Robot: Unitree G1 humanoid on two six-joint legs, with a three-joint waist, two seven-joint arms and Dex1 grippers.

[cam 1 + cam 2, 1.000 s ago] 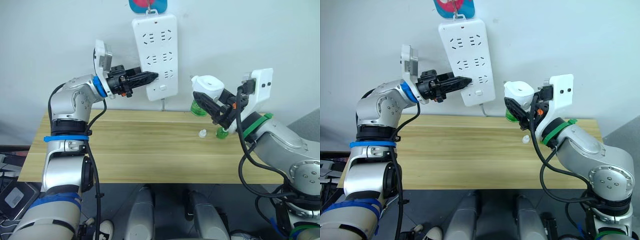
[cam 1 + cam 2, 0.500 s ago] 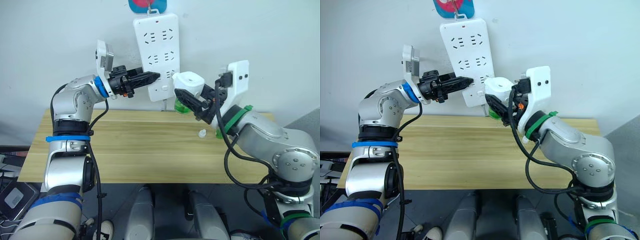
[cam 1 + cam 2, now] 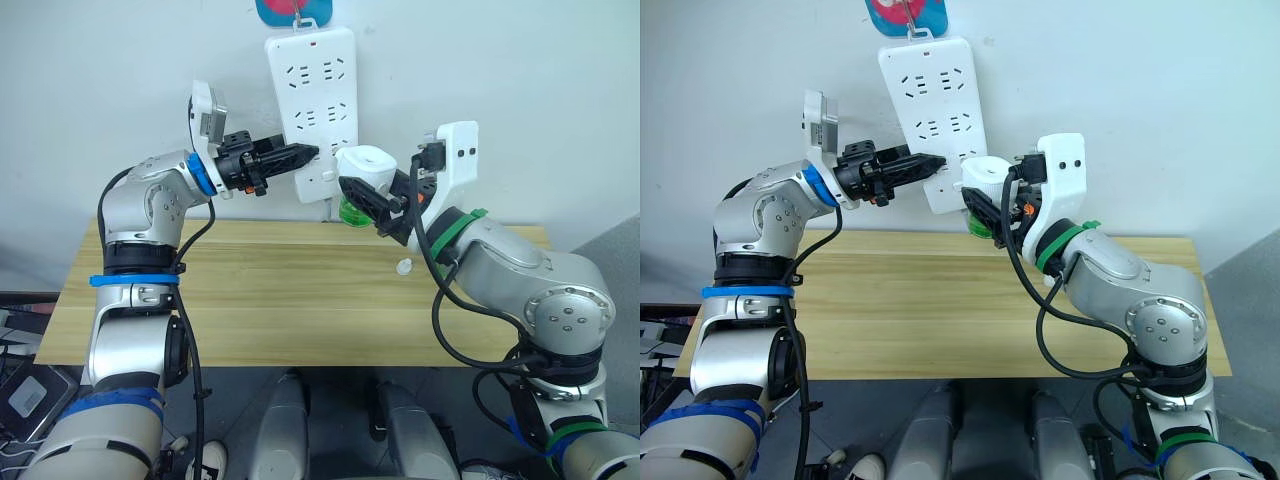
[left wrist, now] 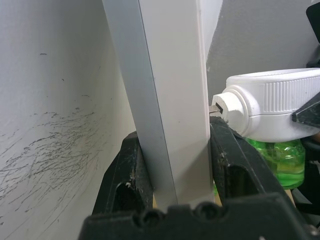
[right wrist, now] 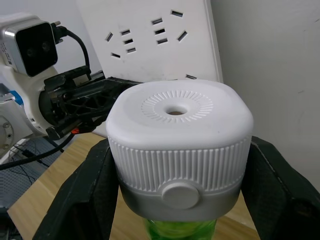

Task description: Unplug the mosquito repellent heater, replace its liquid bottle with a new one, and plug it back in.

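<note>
My right gripper (image 5: 177, 200) is closed on the mosquito repellent heater (image 5: 179, 142), one black finger pressed to each ribbed side of its white cap, with the round vent hole facing up and a round button on the grey band toward my wrist. Below the cap hangs its green liquid bottle (image 3: 352, 211), screwed into the unit. I hold the heater up in the air, right at the lower end of the white power strip (image 3: 314, 110) that hangs tilted on the wall; in the left wrist view the heater's plug end, with a bit of metal showing, sits just beside the strip's face, though I cannot tell whether the prongs have entered a socket. My left gripper (image 3: 300, 154) is clamped on the strip's lower left edge, one finger (image 4: 125, 170) behind it against the wall side and the other in front, so the strip's edge runs between them. Below my arms is the wooden table (image 3: 260, 300), where a small white cap (image 3: 403, 266) lies near the right side, well apart from the heater.
</note>
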